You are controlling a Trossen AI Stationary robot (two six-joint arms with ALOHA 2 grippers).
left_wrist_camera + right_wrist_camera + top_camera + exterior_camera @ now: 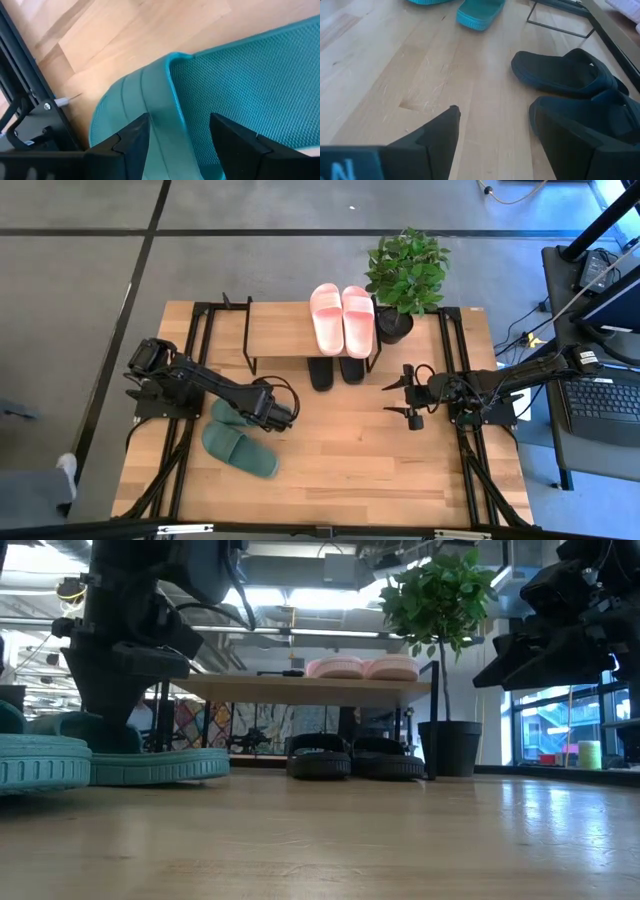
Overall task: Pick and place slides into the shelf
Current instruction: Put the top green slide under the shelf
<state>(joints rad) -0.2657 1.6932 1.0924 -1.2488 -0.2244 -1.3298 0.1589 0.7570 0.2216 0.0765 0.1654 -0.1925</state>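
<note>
Two dark green slides lie at the table's left: one (240,450) nearer the front, the other (225,416) under my left gripper (262,416). That gripper points steeply down and is open, its fingers either side of this slide's strap edge (167,100). A pink pair (342,318) lies on the shelf's top board (280,330). A black pair (335,370) rests on the table under it. My right gripper (388,398) waits open to the right of the black pair, holding nothing. My left gripper comes down on the green slide from above, slanting. One finger (132,142) stands at the outer face of the strap (160,130), the other (235,142) over the ribbed footbed (260,80). Whether either finger touches the slide I cannot tell.
A potted plant (405,272) stands at the shelf's right end. Black metal frame rails (190,360) run along the table's left and right sides (465,440). Bare wood lies between the two grippers and toward the front edge (350,470).
</note>
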